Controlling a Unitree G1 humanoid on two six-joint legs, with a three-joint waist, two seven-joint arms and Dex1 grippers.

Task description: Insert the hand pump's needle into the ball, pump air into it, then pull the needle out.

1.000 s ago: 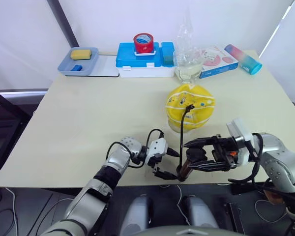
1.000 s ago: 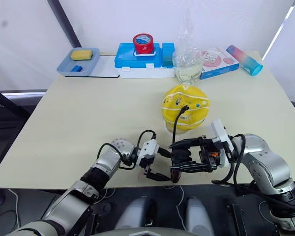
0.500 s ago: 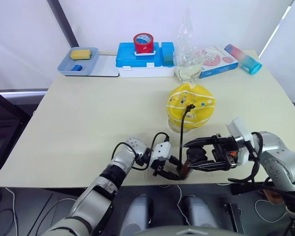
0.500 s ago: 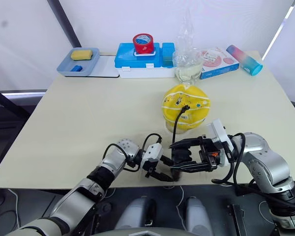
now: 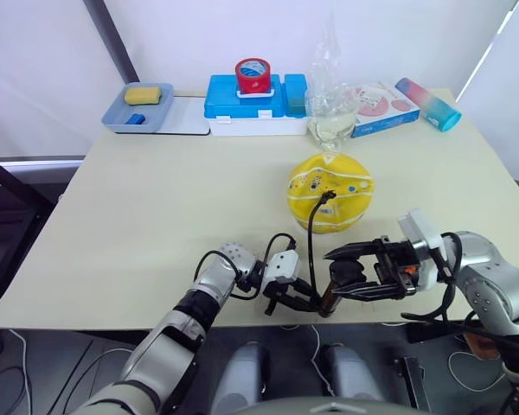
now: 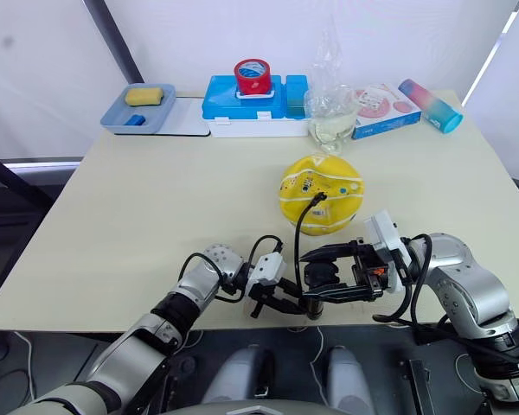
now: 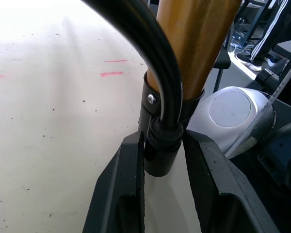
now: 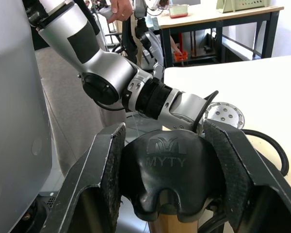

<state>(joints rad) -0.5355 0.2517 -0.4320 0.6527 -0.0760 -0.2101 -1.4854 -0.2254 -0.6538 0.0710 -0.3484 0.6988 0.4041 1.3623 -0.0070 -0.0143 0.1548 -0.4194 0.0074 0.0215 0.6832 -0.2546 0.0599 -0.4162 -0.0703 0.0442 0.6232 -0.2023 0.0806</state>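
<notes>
1. The ball (image 5: 329, 194), yellow with white seams, sits round on the table (image 5: 138, 216), in the middle and a little toward our right side.
2. A thin black hose (image 5: 312, 238) runs from the ball's near face down to the pump (image 7: 194, 43) at the table's near edge; the needle itself is too small to make out.
3. Our left gripper (image 5: 287, 298) is closed on the pump's lower black cap (image 7: 161, 150); in the left wrist view both fingers (image 7: 128, 189) press that cap, with the amber tube rising above it.
4. Our right gripper (image 5: 350, 272) is clamped on the pump's black handle (image 8: 167, 179); in the right wrist view its fingers (image 8: 104, 179) bracket the handle on both sides.
5. The two grippers sit just beside each other at the near edge, well short of the ball.
6. Along the far edge we see a grey tray (image 5: 138, 117), a blue box (image 5: 251, 99) with a red tape roll (image 5: 253, 76) on top, a clear bag (image 5: 330, 104), and a pink box (image 5: 385, 105).
</notes>
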